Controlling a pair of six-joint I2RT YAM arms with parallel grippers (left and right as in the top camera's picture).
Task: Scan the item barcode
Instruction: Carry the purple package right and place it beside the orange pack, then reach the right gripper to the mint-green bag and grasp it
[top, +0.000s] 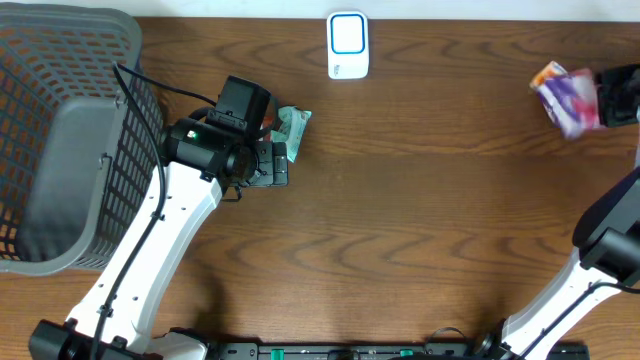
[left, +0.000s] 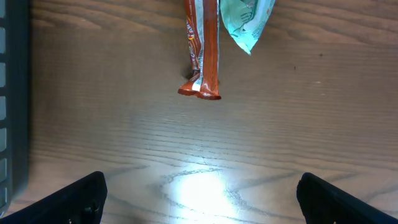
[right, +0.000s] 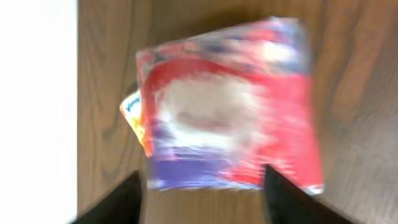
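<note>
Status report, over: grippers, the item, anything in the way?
Left gripper open, empty, by brown wrapper and green wrapper. Right gripper at blurred packet, grip unclear. Scanner at far edge; nothing between it and packet.

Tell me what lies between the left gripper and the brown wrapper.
Only bare wooden table, with a glare patch, lies between the left gripper and the brown wrapper; the left wrist view shows this.

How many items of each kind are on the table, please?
Snack packets: 4 (green packet, brown packet, red-purple packet, orange packet)
Basket: 1
Scanner: 1
Total: 6
</note>
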